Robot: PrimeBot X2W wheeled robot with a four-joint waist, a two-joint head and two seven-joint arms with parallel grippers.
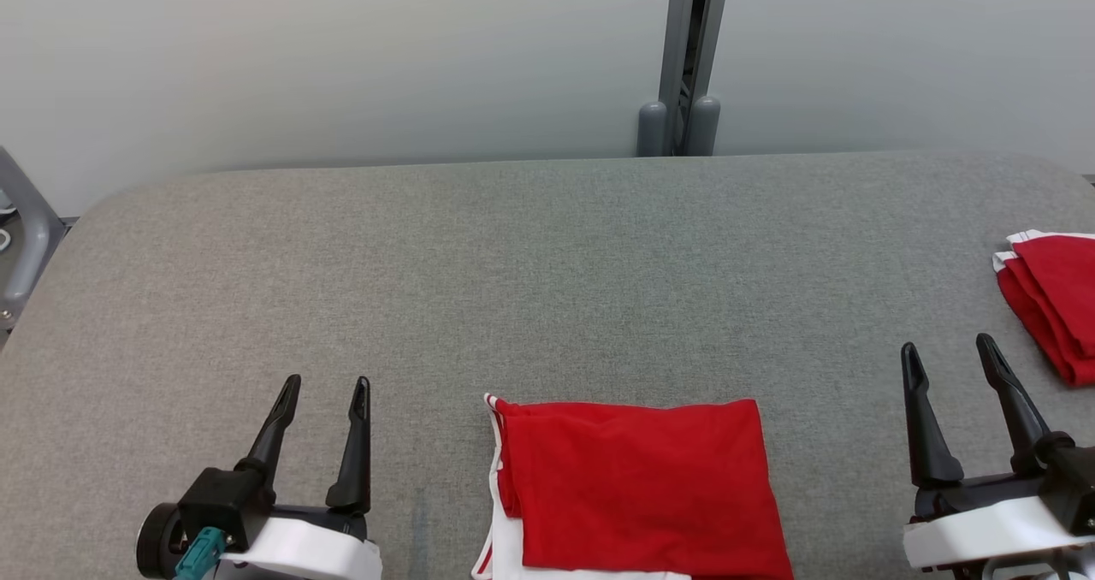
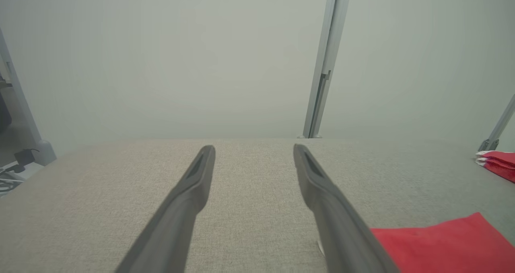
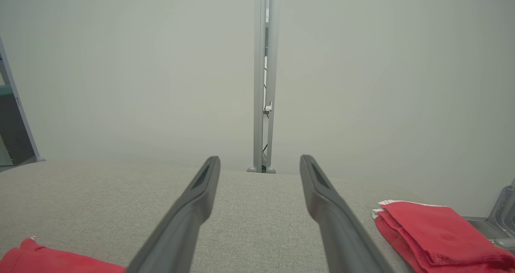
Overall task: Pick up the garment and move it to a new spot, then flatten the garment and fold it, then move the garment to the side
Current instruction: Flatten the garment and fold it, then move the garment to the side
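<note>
The red garment (image 1: 642,477), white-trimmed, lies folded flat at the table's (image 1: 513,263) near edge.

So the left end effector (image 1: 328,383) sits low on the left and the right end effector (image 1: 946,345) low on the right. Both have jaws spread wide, pointing forward, gripping nothing.
</note>
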